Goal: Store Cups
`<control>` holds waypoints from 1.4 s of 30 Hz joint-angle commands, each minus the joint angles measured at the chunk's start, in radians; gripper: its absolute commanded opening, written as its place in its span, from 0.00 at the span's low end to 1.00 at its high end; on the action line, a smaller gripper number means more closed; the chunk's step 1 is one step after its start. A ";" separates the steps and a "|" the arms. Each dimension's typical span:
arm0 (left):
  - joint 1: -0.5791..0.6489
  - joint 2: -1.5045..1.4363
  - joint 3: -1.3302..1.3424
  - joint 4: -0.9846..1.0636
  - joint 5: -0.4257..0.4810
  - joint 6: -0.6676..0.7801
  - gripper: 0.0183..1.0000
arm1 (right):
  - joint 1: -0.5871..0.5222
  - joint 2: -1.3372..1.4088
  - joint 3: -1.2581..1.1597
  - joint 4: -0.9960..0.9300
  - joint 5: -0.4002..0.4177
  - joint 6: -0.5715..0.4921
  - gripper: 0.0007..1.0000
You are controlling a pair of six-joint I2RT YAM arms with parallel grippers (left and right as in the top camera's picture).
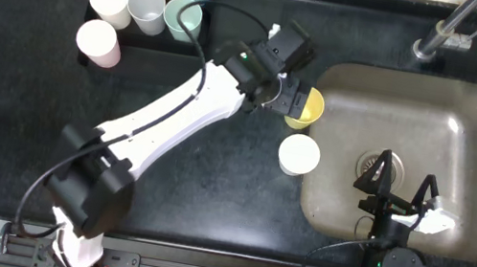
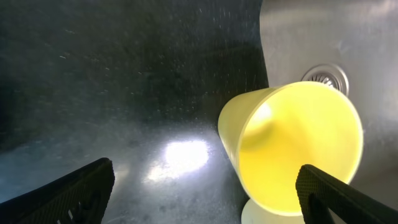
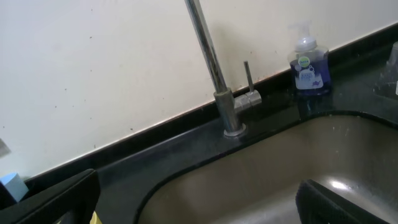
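Seen from above, the left gripper (image 1: 291, 101) stands at the left rim of the sink (image 1: 476, 105), where the yellow cup (image 1: 306, 109) stands, probably to fetch it for the stored cups (image 1: 147, 4) far left on the table (image 1: 12, 96); its wrist view shows jaws spread wide, nothing clamped; in the right wrist view the right gripper (image 3: 198, 180), likewise open, hangs idle over the sink.

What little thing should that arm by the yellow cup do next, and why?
Probably line up and lower the left gripper over the yellow cup: its fingers stand wide open with the upright cup still below them, nearer one finger, so nothing is gripped yet.
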 commanded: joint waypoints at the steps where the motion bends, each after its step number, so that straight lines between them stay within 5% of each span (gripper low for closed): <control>1: 0.003 0.027 -0.006 0.005 0.045 -0.006 0.96 | -0.002 -0.008 -0.012 0.007 0.002 -0.003 1.00; 17: 0.024 0.068 -0.006 0.007 0.046 -0.010 0.89 | -0.002 -0.008 -0.012 0.007 0.002 -0.003 1.00; 20: 0.024 0.075 -0.006 0.008 0.046 -0.011 0.52 | -0.002 -0.008 -0.012 0.007 0.002 -0.003 1.00; 21: 0.024 0.080 -0.006 0.012 0.045 -0.010 0.03 | -0.002 -0.008 -0.012 0.007 0.002 -0.003 1.00; 32: 0.119 -0.099 0.029 0.019 -0.029 -0.010 0.02 | -0.002 -0.008 -0.012 0.007 0.002 -0.003 1.00; 42: 0.546 -0.314 0.024 -0.270 -0.037 -0.058 0.02 | -0.002 -0.008 -0.012 0.007 0.002 -0.003 1.00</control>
